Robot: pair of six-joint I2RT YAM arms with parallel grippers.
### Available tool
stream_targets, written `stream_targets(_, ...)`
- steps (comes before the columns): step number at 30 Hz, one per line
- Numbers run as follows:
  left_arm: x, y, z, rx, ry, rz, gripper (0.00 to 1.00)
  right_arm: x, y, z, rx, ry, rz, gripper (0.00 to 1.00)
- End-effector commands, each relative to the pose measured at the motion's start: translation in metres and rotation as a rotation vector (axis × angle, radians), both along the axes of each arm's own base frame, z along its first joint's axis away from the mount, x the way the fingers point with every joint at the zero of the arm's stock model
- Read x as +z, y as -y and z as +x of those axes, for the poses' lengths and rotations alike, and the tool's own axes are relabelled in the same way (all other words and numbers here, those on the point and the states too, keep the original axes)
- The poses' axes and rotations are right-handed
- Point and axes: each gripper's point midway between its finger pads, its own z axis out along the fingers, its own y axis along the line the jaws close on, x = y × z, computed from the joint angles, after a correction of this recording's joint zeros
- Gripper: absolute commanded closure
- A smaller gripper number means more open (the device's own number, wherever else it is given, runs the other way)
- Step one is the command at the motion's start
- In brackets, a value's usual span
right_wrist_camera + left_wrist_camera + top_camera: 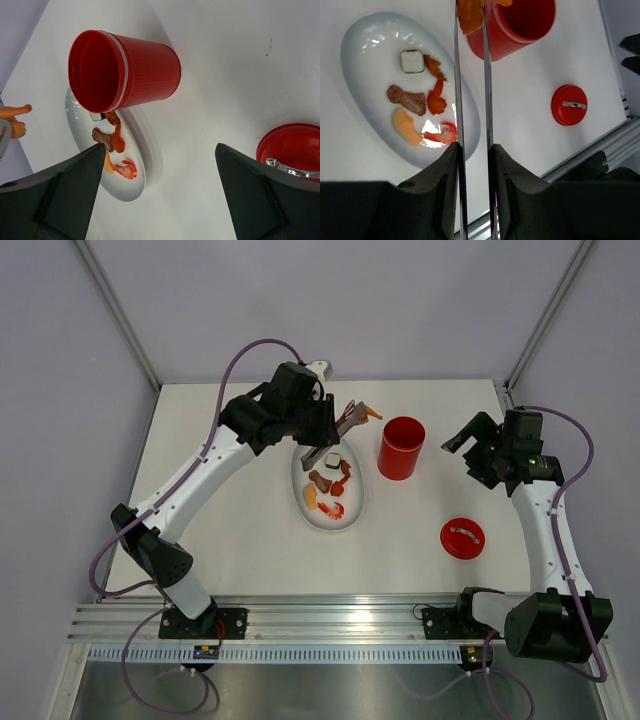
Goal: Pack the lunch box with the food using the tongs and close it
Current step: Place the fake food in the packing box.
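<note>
My left gripper [322, 430] [475, 155] is shut on the silver tongs [349, 419] [456, 75]. The tongs' tips pinch an orange food piece [371, 413] [470, 17] [14, 119], held in the air just back-left of the open red lunch box [401, 447] [520, 25] [125, 70]. More food lies on the white plate [347, 521] [365, 60] [122, 187]: a white-topped piece [412, 61], a brown chunk [407, 99], an orange piece [406, 127] and a red shrimp [442, 135]. The red lid [462, 538] [569, 104] [292, 147] lies flat at the front right. My right gripper [458, 455] [160, 150] hangs open and empty, right of the box.
The plate sits directly left of the lunch box, nearly touching it. The metal rail [330, 615] runs along the near table edge. Grey walls [60, 390] enclose the table on three sides.
</note>
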Motion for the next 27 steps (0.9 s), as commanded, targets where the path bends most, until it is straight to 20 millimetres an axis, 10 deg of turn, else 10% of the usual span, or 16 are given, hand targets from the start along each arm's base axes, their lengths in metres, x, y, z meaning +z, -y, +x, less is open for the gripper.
stream_targets(1, 0.027, 0.032, 0.007, -0.076, 0.062, -0.073, 1.00, 0.026, 0.001, 0.002, -0.009, 0.076, -0.021, 0.00)
stream_targets(5, 0.043, 0.062, 0.010, -0.138, 0.087, -0.121, 1.00, 0.029, 0.003, -0.002, -0.014, 0.078, -0.034, 0.00)
stream_targets(16, 0.011, 0.096, 0.023, -0.184, 0.019, -0.121, 0.99, 0.032, 0.005, -0.004, -0.015, 0.076, -0.049, 0.01)
stream_targets(27, 0.003, 0.104, 0.021, -0.220, -0.004, -0.136, 0.52, 0.027, 0.005, -0.005, -0.017, 0.062, -0.046, 0.01)
